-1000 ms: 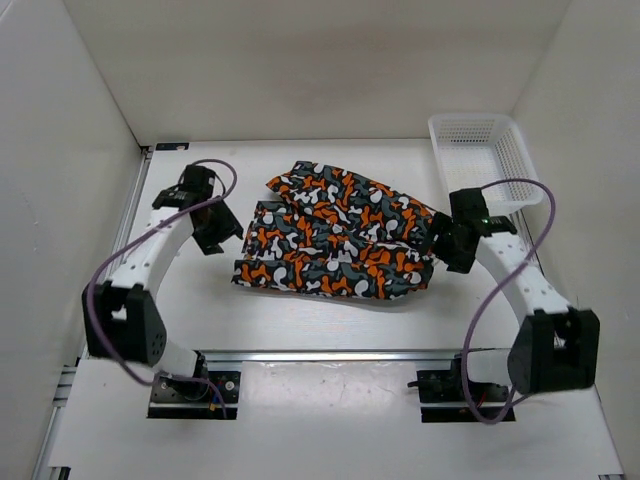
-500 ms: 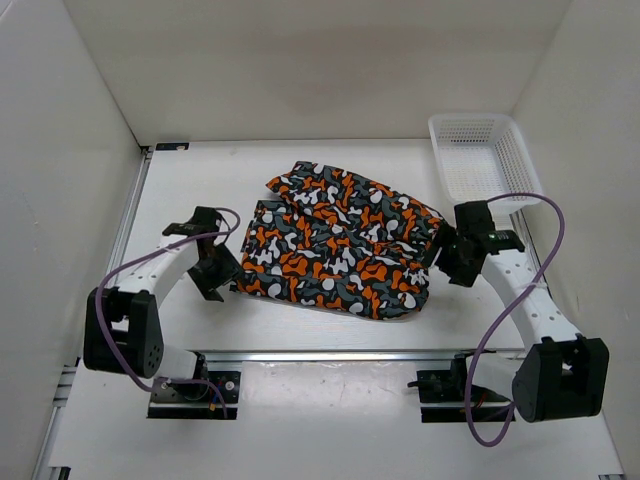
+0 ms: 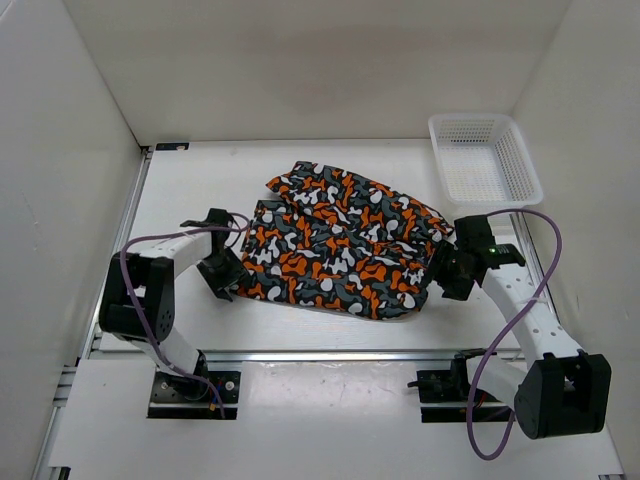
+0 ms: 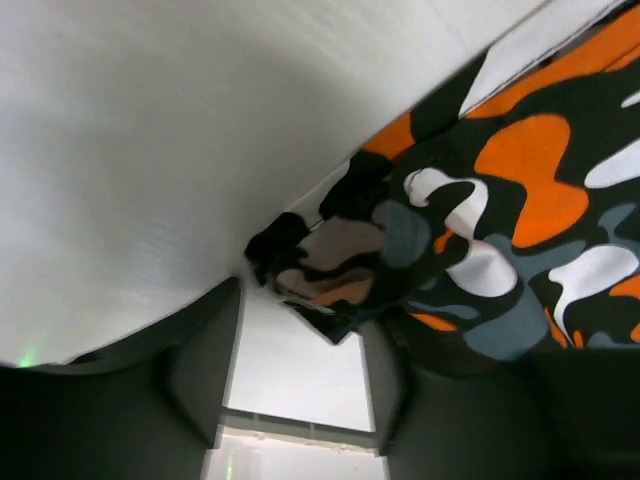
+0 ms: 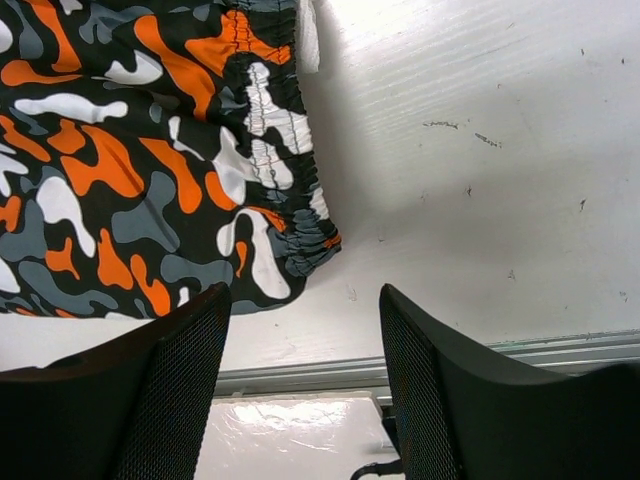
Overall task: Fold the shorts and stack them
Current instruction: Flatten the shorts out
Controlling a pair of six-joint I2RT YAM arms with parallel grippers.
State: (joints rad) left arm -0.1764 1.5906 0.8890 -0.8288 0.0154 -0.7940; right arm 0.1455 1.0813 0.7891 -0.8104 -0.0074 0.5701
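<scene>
Standing apart, jaws of left gripper (image 4: 302, 322), with a corner of the shorts (image 3: 340, 245) at their tips, unclamped. Right gripper (image 5: 300, 300): jaws apart, nothing between, elastic hem just ahead. Shorts lie as a folded heap mid-table (image 3: 200, 190) between both grippers. White mesh basket (image 3: 483, 160) at the far right corner, clear of the fabric.

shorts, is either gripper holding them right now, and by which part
Nothing is held. The left gripper stands open at the shorts' left corner, the right gripper open beside their right edge.
</scene>
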